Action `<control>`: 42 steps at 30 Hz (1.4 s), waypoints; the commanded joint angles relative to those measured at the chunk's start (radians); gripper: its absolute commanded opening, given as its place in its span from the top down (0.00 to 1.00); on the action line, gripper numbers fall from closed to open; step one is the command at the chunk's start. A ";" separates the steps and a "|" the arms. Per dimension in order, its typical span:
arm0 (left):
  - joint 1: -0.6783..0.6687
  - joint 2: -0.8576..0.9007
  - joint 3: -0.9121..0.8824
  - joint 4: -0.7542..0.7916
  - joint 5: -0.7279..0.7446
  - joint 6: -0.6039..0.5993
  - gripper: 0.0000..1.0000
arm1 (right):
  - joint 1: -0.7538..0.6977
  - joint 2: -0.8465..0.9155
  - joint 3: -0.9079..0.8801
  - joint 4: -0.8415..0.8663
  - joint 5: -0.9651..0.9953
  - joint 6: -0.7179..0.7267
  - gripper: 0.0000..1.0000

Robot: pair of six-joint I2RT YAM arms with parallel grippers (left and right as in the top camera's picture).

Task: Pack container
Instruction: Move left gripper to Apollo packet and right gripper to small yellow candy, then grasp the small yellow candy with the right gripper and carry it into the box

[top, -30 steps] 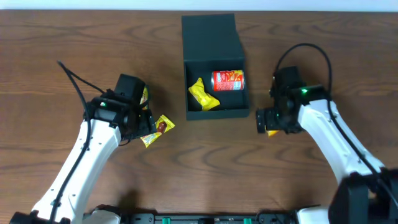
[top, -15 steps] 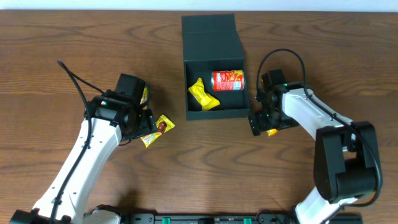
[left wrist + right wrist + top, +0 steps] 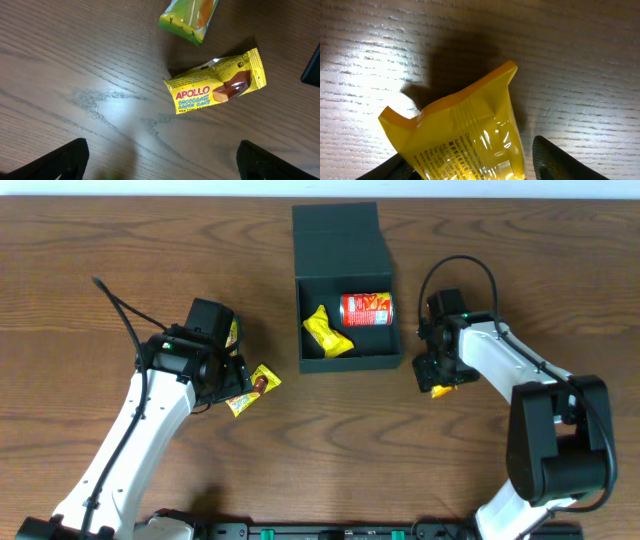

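Note:
The dark teal container (image 3: 350, 363) stands open at the back centre, its lid flap folded back. Inside lie a red chip can (image 3: 366, 309) and a yellow packet (image 3: 327, 332). My right gripper (image 3: 437, 375) is just right of the container, low over another yellow packet (image 3: 438, 390). In the right wrist view this packet (image 3: 465, 130) stands up between the open jaws (image 3: 470, 167), with a small gap at the right finger. My left gripper (image 3: 222, 375) is open and empty (image 3: 162, 152). A yellow Apollo packet (image 3: 215, 87) lies just beyond it on the table (image 3: 252, 387).
A green snack packet (image 3: 190, 15) lies beyond the Apollo packet and is partly hidden under the left wrist in the overhead view (image 3: 233, 332). A black cable loops above each arm. The table is brown wood.
My right gripper swung left toward the container's corner, then came back right over the yellow packet, which stayed in place. The left arm has not moved.

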 commanded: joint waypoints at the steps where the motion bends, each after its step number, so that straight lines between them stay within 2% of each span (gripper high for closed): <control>1: 0.005 0.004 0.000 0.000 -0.003 -0.011 0.05 | -0.006 0.003 -0.004 -0.008 0.013 0.049 0.39; 7: 0.005 0.004 0.000 0.006 -0.003 -0.011 0.05 | -0.006 0.003 -0.004 -0.012 0.006 0.078 0.49; 17: 0.005 0.004 0.000 0.007 -0.003 -0.012 0.05 | -0.006 0.002 0.026 -0.034 -0.108 0.081 0.52; 23: 0.005 0.004 0.000 0.010 -0.003 -0.012 0.05 | -0.006 0.002 0.152 -0.153 -0.106 0.080 0.56; 33: 0.005 0.004 0.000 0.030 -0.003 -0.012 0.05 | 0.000 0.002 0.382 -0.307 -0.107 0.082 0.56; 42: 0.005 0.004 0.000 0.063 -0.003 -0.012 0.05 | 0.074 0.002 0.448 -0.340 -0.142 0.232 0.57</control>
